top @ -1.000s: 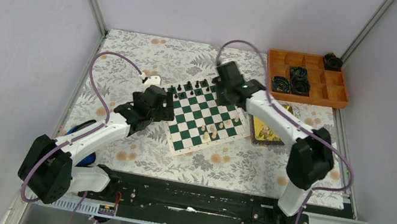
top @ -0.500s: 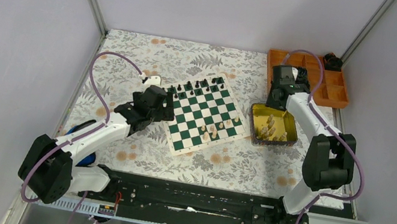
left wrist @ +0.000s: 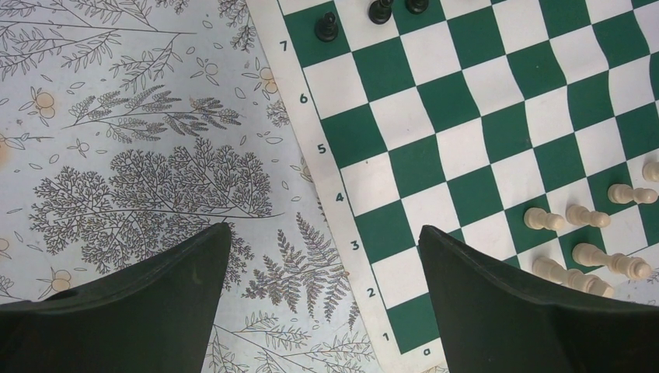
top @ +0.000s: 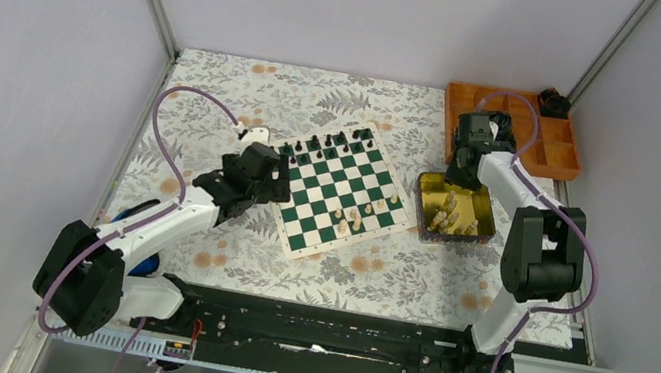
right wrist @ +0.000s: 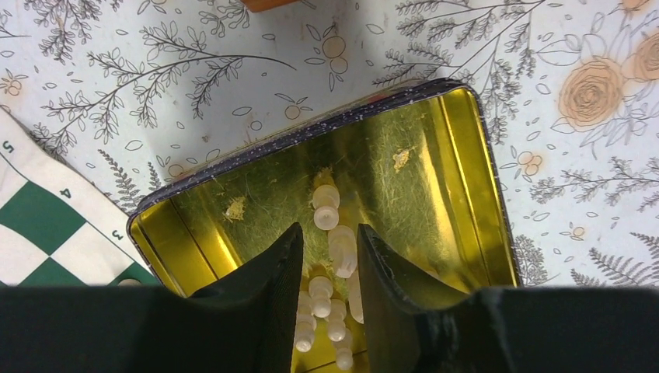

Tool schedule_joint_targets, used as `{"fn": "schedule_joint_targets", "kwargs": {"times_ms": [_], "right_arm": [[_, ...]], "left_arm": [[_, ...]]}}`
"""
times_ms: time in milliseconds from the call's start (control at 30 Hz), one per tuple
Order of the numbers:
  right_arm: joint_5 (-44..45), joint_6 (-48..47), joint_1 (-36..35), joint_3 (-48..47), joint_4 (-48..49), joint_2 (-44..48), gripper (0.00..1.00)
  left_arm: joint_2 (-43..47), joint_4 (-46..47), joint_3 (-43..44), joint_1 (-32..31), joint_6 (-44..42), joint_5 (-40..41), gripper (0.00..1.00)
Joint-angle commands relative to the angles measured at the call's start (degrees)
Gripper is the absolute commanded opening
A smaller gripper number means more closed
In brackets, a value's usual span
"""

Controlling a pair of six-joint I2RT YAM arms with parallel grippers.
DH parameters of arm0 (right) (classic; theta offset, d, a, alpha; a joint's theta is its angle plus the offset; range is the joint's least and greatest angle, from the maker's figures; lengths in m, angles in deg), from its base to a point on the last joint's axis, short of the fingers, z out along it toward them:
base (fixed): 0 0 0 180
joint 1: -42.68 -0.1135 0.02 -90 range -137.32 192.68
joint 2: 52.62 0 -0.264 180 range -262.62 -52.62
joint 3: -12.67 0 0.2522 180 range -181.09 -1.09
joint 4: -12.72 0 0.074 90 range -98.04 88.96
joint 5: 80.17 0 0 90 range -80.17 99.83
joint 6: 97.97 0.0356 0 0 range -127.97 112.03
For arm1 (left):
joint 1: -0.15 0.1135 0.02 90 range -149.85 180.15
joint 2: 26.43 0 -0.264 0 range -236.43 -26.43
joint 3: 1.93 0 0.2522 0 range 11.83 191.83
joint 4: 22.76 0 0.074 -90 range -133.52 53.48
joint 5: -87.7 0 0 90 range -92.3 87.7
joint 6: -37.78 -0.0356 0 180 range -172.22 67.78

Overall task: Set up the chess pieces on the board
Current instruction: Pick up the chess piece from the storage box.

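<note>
The green-and-white board (top: 338,191) lies mid-table, also in the left wrist view (left wrist: 466,132). Black chess pieces (top: 326,142) line its far edge, and a few cream ones (top: 351,218) stand near its front right. More cream pieces (right wrist: 325,208) lie loose in the gold tin (right wrist: 458,179) to the board's right. My right gripper (right wrist: 329,233) hangs over that tin (top: 488,218), open a little, its fingers either side of the pieces below and gripping none. My left gripper (left wrist: 322,233) hovers wide open and empty across the board's left border.
An orange compartment tray (top: 567,170) with black cables (top: 553,102) sits at the back right, just behind my right wrist. A blue object (top: 141,266) lies by the left arm's base. White walls close in both sides. A flowered cloth (top: 251,92) covers the table.
My right arm has swung from the board's far corner to the right, over the gold tin, then settled slightly lower there. The left arm has stayed put.
</note>
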Motion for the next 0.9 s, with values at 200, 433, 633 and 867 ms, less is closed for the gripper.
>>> {"fn": "schedule_joint_targets", "kwargs": {"times_ms": [200,433,633,867], "right_arm": [[-2.1,1.1,0.8,-1.8,1.2,-3.3,0.39],[-2.5,1.2,1.0,-2.3,1.6,-5.1,0.39],[-2.8,1.3,1.1,-2.9,1.9,-6.2,0.36],[-2.4,1.1,1.3,-3.1,2.1,-6.5,0.19]], "left_arm": [[-1.4,2.4,0.3,-0.4,1.0,0.8,0.99],[-1.7,2.5,0.3,-0.4,0.9,0.9,0.99],[-2.0,2.5,0.3,-0.4,0.8,0.9,0.99],[-2.3,2.6,0.4,-0.4,0.8,0.9,0.99]]}}
